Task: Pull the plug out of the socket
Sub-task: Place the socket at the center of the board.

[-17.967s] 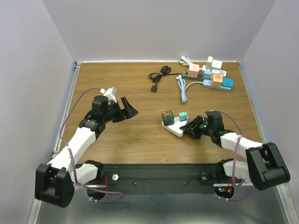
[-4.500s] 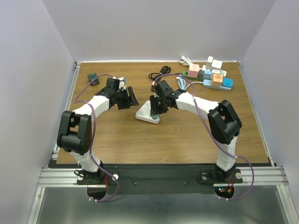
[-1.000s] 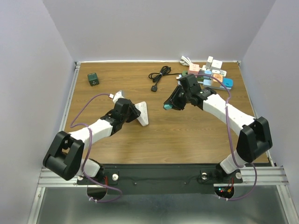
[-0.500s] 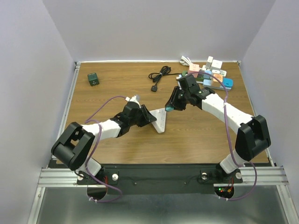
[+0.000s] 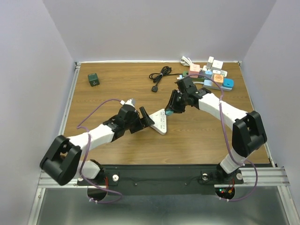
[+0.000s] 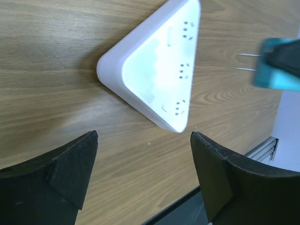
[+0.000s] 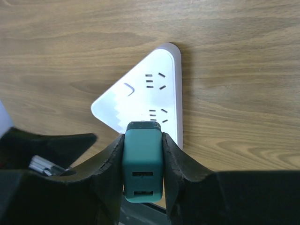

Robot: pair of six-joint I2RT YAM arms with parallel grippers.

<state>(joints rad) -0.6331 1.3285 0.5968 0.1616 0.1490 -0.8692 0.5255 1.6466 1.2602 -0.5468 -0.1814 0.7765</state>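
Already clear of the socket (image 6: 159,70), the plug (image 7: 142,164) clamped in the right gripper (image 7: 143,140) (left gripper (image 6: 143,136) gaping wide) could drop if that pinch slackens.

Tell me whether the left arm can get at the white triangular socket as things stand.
Probably yes. The left gripper is open and the socket lies flat on the table just ahead of it, with nothing between. The right gripper holds the teal plug past the far edge, clear of that approach.
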